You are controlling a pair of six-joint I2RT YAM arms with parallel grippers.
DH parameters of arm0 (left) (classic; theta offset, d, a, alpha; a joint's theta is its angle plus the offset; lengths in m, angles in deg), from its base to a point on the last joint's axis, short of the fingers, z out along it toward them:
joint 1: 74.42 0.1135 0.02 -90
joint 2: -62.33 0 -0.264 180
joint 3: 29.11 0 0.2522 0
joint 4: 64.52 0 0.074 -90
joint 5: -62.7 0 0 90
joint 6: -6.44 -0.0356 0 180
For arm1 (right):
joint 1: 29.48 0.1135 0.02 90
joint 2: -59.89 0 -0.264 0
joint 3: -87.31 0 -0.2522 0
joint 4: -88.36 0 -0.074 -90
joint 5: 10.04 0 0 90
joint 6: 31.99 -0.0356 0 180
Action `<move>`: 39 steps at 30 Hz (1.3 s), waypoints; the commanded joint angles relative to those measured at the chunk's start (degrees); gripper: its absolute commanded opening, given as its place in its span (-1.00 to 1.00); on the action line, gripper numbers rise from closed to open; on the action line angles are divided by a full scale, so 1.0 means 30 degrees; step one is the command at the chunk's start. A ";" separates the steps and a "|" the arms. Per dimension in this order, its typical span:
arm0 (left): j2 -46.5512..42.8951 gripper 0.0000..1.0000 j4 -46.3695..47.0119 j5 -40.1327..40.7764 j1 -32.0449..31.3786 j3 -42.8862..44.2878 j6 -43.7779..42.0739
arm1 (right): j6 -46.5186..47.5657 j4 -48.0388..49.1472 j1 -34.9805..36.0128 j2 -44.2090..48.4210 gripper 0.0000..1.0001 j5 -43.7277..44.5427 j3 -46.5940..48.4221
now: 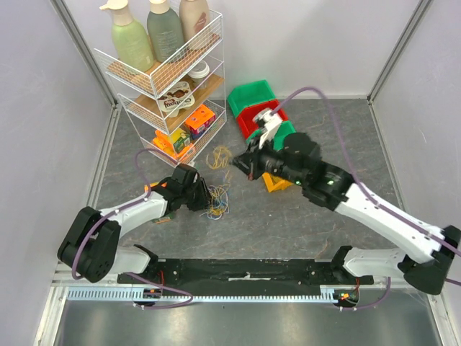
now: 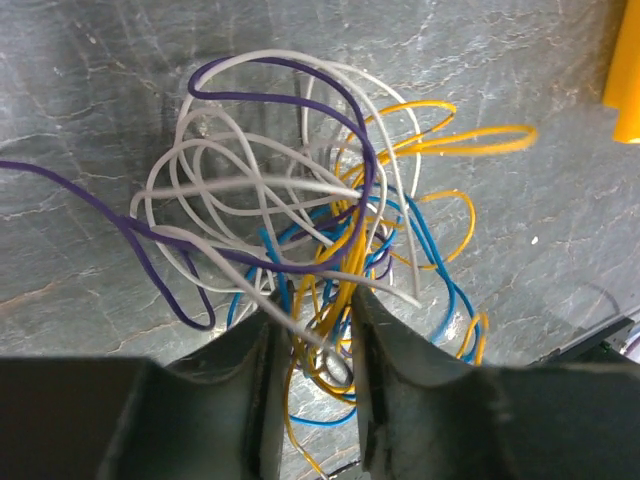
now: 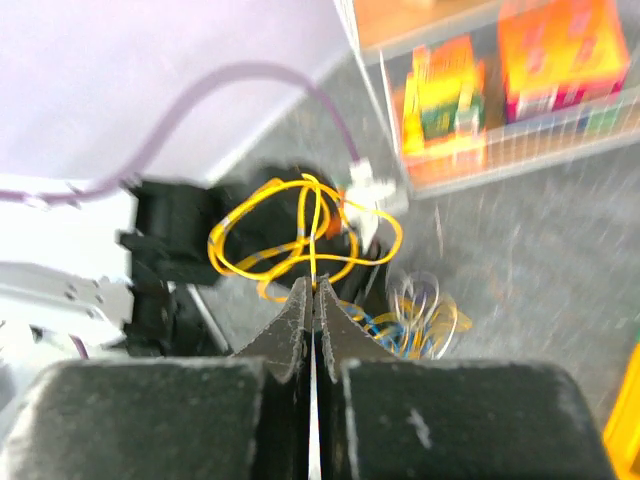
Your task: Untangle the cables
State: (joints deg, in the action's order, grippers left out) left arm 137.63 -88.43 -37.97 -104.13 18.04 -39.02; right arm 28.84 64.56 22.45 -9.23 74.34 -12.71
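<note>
- The right hand (image 3: 313, 292) is pressed together on a thin yellow wire loop (image 3: 300, 225), lifted off the grey stone-patterned desk (image 1: 274, 223) just right of centre in the top view.
- The left hand (image 2: 312, 318) straddles the tangle of thin purple, white, blue and yellow wires (image 2: 290, 200) at mid-frame. Strands run between its fingers, but I cannot tell whether they are pinched.
- Best to pin the tangle low and draw the yellow loop away slowly, watching for snagged blue strands.

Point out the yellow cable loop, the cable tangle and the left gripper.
yellow cable loop (image 3: 312, 225), right wrist view, vertical strand mid-loop.
cable tangle (image 2: 330, 250), left wrist view, dense middle crossing.
left gripper (image 2: 312, 330), left wrist view, midway between fingertips.
</note>
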 commanded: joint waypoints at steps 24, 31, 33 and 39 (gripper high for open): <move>-0.3855 0.07 -0.0805 -0.0688 0.0149 -0.0083 -0.1279 | 0.5944 -0.2366 -0.3303 0.2650 -1.00 0.2613 -0.1296; -1.1091 0.50 0.0423 -0.1243 0.0091 -0.0319 -0.1894 | 0.5153 -0.0142 -0.3362 0.4260 -1.00 -0.2131 -0.4314; -1.2149 0.51 0.1154 -0.2090 0.0120 -0.0143 -0.1983 | 0.4919 0.0590 -0.3362 0.4466 -1.00 -0.3508 -0.4755; -0.9758 0.49 0.3324 -0.7507 0.0119 0.1173 -0.0608 | 0.4450 0.2174 -0.3362 0.4495 -1.00 -0.6560 -0.5489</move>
State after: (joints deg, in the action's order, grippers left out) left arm 101.90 -83.80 -47.59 -103.80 18.02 -42.37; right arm 43.79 63.71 12.41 3.19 64.06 -28.14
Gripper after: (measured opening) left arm 0.752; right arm 0.007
